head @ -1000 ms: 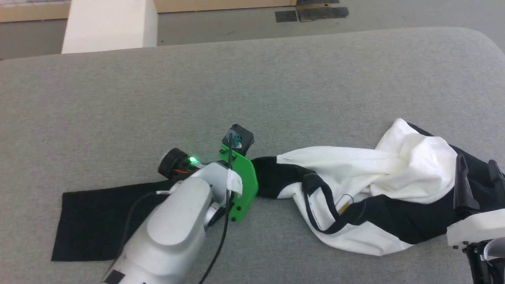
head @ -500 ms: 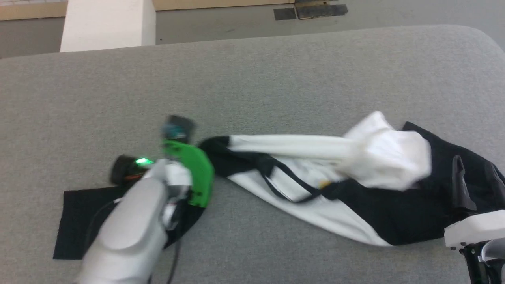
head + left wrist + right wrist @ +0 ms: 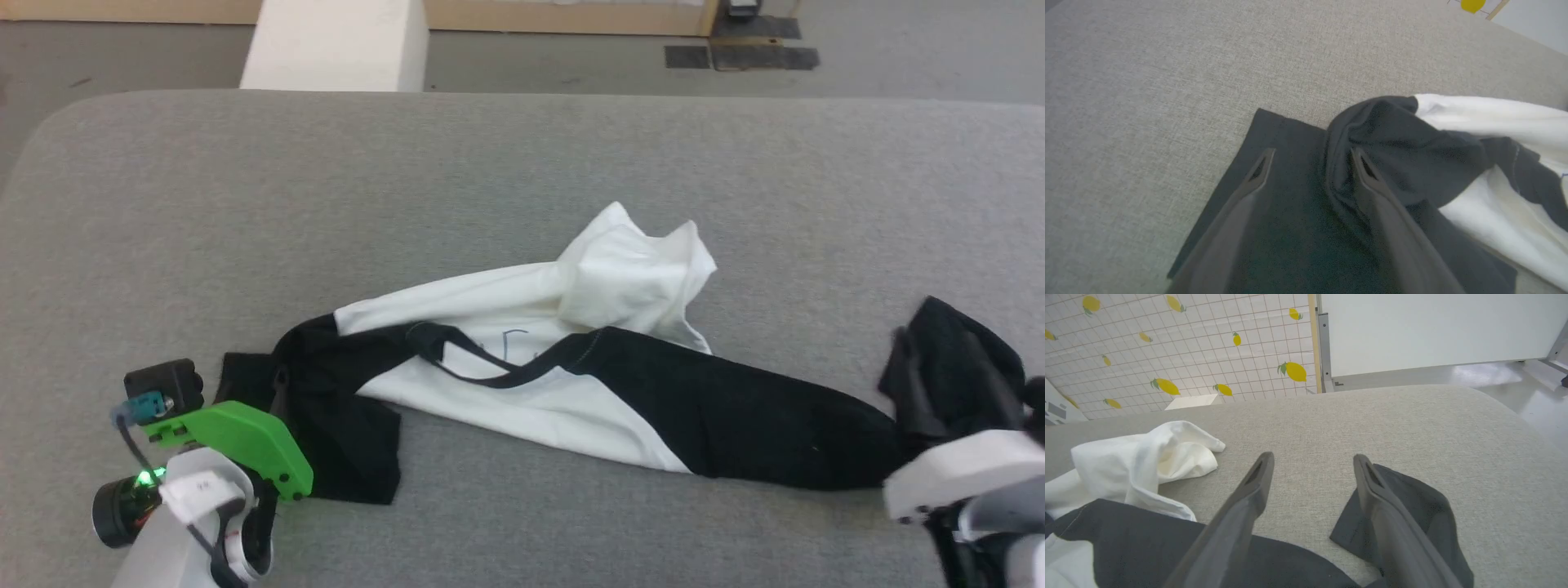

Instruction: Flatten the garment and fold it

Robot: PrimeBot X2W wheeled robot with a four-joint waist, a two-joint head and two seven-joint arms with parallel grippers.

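The garment [image 3: 522, 392] lies stretched sideways across the grey table [image 3: 522, 163], its white body bunched into a peak [image 3: 637, 269] at the middle. The black neckband [image 3: 482, 371] shows, with a bit of line drawing beside it. One black sleeve [image 3: 1290, 192] lies flat at the left. My left gripper [image 3: 269, 384] hovers open just above it, fingers wide apart [image 3: 1310, 157], nothing clamped. The other black sleeve [image 3: 735, 416] runs right to a crumpled end [image 3: 1412, 506]. My right gripper [image 3: 947, 359] stands open [image 3: 1312, 459] over that end, not touching the cloth.
A white block [image 3: 335, 45] and dark floor mats [image 3: 739, 53] lie beyond the table's far edge. The table's corners are rounded; bare grey surface spreads behind and in front of the garment. A lemon-patterned wall [image 3: 1167, 343] shows in the right wrist view.
The head camera has shifted. My left gripper shut on the black shoulder, dragged the garment leftward so it stretched out, then let go and drew back to the lower left. The right gripper stayed open.
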